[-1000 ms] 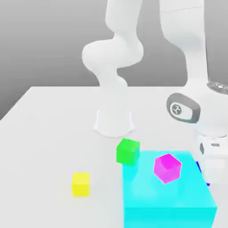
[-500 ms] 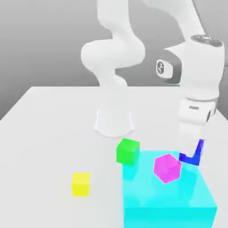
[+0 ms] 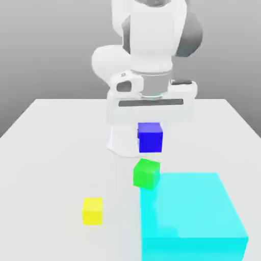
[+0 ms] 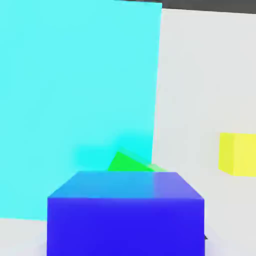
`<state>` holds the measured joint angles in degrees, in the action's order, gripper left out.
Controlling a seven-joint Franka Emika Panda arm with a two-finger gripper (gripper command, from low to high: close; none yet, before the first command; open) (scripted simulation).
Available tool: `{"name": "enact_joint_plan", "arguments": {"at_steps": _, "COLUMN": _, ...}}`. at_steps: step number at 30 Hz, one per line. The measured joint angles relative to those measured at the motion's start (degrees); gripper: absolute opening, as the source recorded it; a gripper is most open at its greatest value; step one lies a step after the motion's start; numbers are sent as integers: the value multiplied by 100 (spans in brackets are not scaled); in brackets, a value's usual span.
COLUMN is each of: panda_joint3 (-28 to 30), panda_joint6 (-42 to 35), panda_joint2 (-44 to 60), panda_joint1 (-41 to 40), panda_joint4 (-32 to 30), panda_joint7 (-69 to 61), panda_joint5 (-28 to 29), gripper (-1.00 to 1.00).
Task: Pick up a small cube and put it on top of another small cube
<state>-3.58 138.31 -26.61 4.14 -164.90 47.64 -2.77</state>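
The small dark-blue cube (image 3: 150, 137) hangs in the air under the white hand, in front of the arm's base. My gripper (image 3: 150, 124) is shut on it. Just below it, a little nearer the camera in the exterior view, the green cube (image 3: 147, 174) rests on a corner of the cyan block, apart from the blue one. In the hand view the dark-blue cube (image 4: 125, 215) sits close in front, and a corner of the green cube (image 4: 131, 163) peeks out beyond it.
A large cyan block (image 3: 191, 214) lies on the table under the green cube, at the exterior view's right. A yellow cube (image 3: 93, 211) sits alone to the exterior view's left. The arm's white base (image 3: 122, 140) stands behind.
The hand has risen and swung from the exterior view's right, past the cyan block, to the middle above the green cube, carrying the dark-blue cube with it.
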Motion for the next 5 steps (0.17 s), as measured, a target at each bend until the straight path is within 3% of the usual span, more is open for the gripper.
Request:
{"name": "enact_joint_plan", "arguments": {"at_steps": 1, "panda_joint3": -26, "panda_joint6": 238, "panda_joint2": 168, "panda_joint1": -19, "panda_joint4": -70, "panda_joint7": 3, "panda_joint5": -8, "gripper": -100}}
{"name": "enact_joint_plan", "arguments": {"at_steps": 2, "panda_joint3": -39, "panda_joint6": 471, "panda_joint2": 334, "panda_joint1": -26, "panda_joint4": -138, "panda_joint7": 8, "panda_joint5": -8, "gripper": 100}}
{"name": "enact_joint_plan", "arguments": {"at_steps": 5, "panda_joint3": -39, "panda_joint6": 471, "panda_joint2": 334, "panda_joint1": -26, "panda_joint4": -138, "panda_joint7": 7, "panda_joint5": -9, "gripper": 100}}
